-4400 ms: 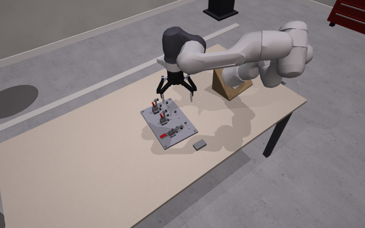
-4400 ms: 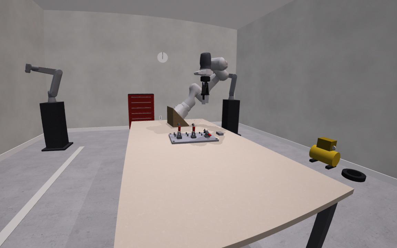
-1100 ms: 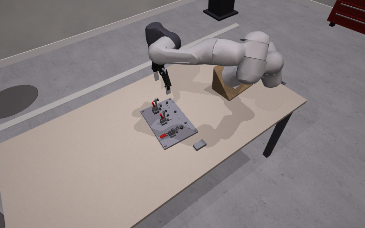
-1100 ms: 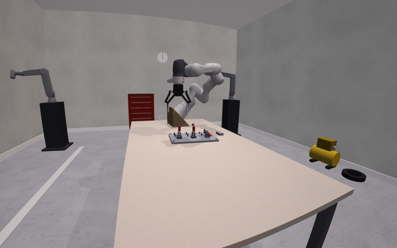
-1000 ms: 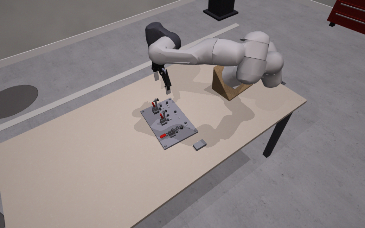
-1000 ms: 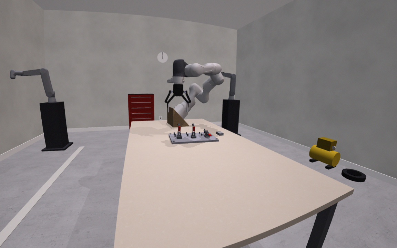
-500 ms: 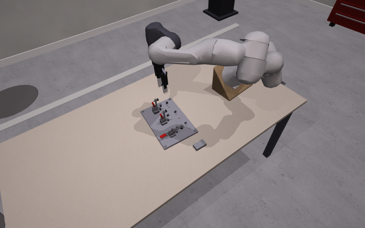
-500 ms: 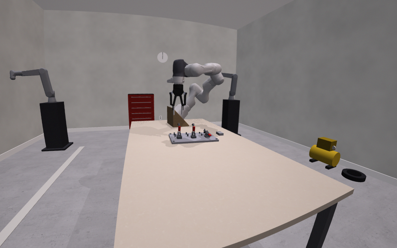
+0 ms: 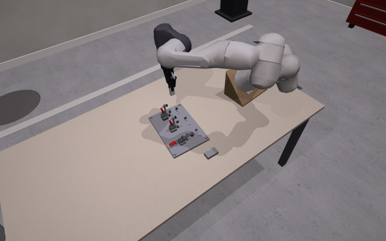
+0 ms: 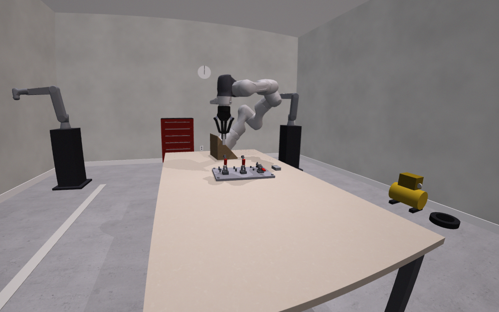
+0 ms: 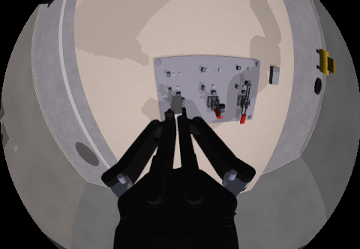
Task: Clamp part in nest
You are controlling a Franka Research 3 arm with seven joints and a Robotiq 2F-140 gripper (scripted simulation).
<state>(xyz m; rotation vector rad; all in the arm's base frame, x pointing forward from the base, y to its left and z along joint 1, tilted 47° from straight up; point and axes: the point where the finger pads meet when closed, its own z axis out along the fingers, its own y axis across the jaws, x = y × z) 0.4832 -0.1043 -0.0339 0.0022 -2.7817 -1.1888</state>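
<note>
A grey fixture plate (image 9: 158, 132) (image 10: 243, 178) (image 11: 165, 71) lies on the table with three nests in a row, each with a red-handled toggle clamp. Two clamps (image 9: 163, 111) (image 9: 172, 123) (image 10: 225, 162) (image 10: 242, 161) stand with handles upright. The third clamp (image 9: 178, 140) (image 10: 260, 168) (image 11: 243, 106) lies flat with its handle down. The grey part (image 9: 210, 152) (image 10: 276, 167) (image 11: 274, 74) lies flat on the table beside the plate, at the flat clamp's end. My gripper (image 9: 172, 92) (image 10: 223, 139) (image 11: 177, 103) is shut and empty. It hangs well above the plate's far end, over the upright clamp farthest from the part.
A brown wedge block (image 9: 239, 89) (image 10: 220, 149) stands on the table by the arm's base. A red drawer cabinet (image 10: 176, 135), two other arms on black pedestals (image 10: 67, 155) (image 10: 290, 143), a yellow motor (image 10: 408, 192) and a tyre (image 10: 444, 220) stand on the floor.
</note>
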